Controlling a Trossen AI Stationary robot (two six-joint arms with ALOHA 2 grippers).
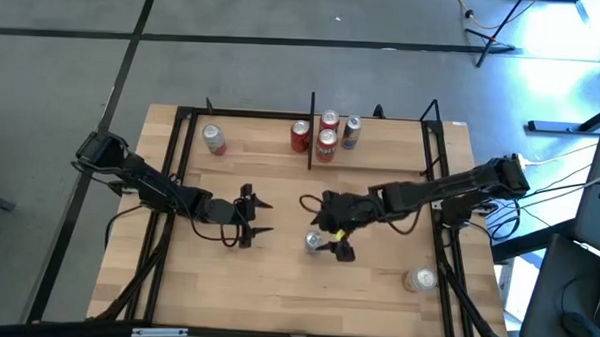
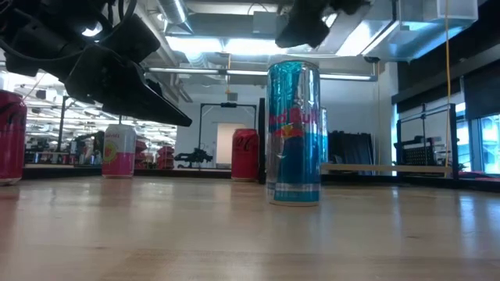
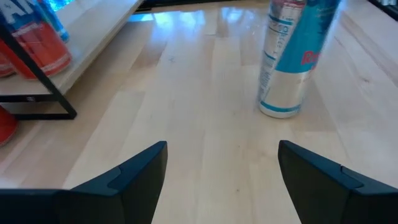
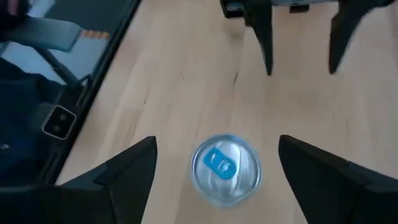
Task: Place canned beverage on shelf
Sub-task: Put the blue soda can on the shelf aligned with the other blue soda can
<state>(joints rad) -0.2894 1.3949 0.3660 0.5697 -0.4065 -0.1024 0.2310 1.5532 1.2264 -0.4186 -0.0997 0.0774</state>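
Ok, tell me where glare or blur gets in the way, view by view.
High view: window glare whitens the top right corner. Low view: ceiling lights backlight the tall blue can; the arms are dark shapes. Left wrist view: sheen on the tabletop. Right wrist view: the open right claw is soft.

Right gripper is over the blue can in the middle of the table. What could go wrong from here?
The blue can is tall and slim and stands upright between the open right gripper's fingers; a finger clipping its rim on the way down could tip it.

The left gripper, also open, waits close by, facing the can, so the arms might crowd each other during the lift.

The shelf already holds several cans clustered by the divider, so a tight placement could knock them.
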